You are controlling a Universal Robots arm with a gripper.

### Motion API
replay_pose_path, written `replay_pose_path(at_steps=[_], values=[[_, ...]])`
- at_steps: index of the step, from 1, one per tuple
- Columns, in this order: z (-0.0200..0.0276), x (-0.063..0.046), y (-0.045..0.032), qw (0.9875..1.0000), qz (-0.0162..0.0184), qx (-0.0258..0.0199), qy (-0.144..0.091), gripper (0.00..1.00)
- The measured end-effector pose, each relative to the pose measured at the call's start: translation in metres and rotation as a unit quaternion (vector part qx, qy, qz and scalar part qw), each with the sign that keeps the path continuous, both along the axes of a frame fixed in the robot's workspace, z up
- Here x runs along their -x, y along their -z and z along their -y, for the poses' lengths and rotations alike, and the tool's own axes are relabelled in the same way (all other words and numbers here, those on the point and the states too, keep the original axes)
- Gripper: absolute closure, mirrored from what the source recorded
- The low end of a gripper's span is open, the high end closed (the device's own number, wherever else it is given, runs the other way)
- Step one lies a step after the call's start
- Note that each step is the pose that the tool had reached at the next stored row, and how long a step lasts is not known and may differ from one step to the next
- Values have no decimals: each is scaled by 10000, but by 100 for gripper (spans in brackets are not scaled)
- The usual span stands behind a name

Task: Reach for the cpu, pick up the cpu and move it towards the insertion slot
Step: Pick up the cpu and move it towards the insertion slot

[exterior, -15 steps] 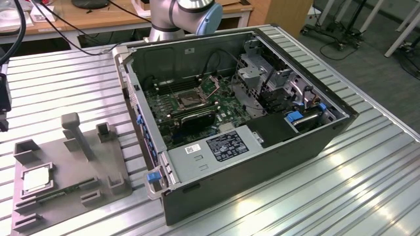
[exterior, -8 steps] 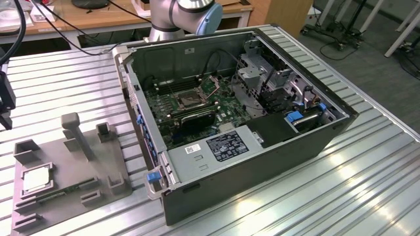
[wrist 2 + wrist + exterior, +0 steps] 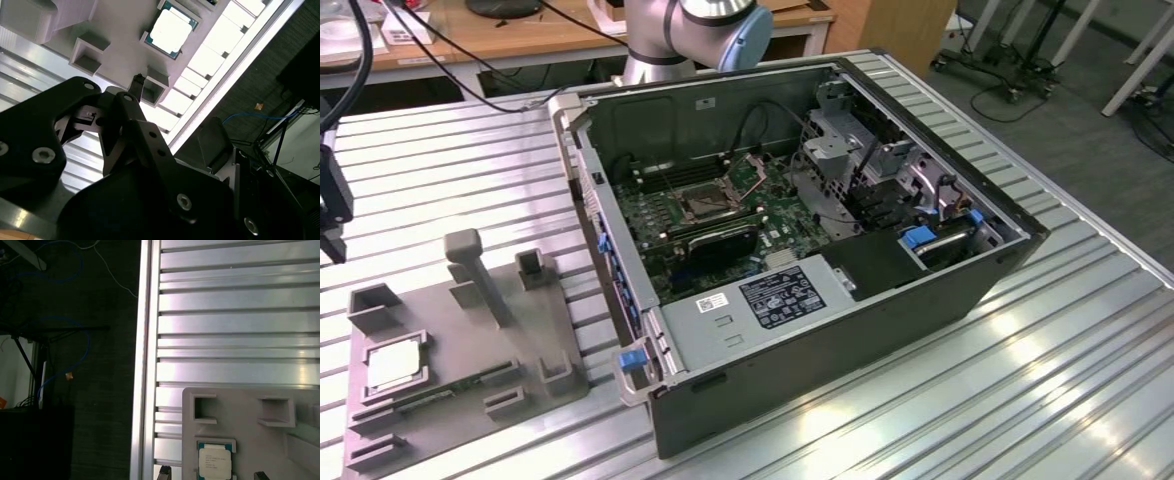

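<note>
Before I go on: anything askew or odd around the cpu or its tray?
Nothing stands out. The cpu lies flat in its recess, edges square to it, not tilted or hanging over. The tray sits flat on the table.

- The table (image 3: 1014,400) is a flat bed of silvery aluminium slats with narrow grooves between them; light glares off several slats.
- In the first wrist view the table (image 3: 235,305) ends at a straight rail, with dark floor (image 3: 100,390) beyond it.
- A grey plastic tray (image 3: 520,330) lies flat on the slats at the exterior view's left; it shows in both wrist views (image 3: 240,440) (image 3: 115,30).
- An open computer case (image 3: 854,350) lies on its side near the table's middle, open face up, just beside the tray.
</note>
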State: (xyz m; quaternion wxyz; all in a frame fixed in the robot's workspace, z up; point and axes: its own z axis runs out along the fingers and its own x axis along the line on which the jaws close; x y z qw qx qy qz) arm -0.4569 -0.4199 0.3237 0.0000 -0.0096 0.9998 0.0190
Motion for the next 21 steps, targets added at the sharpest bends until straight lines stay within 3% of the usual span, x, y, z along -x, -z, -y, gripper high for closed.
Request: replay_pose_path(at_steps=[8, 21], values=[[46, 0, 78, 10000, 2, -5, -7, 29], [56, 0, 282, 10000, 5, -7, -7, 29]])
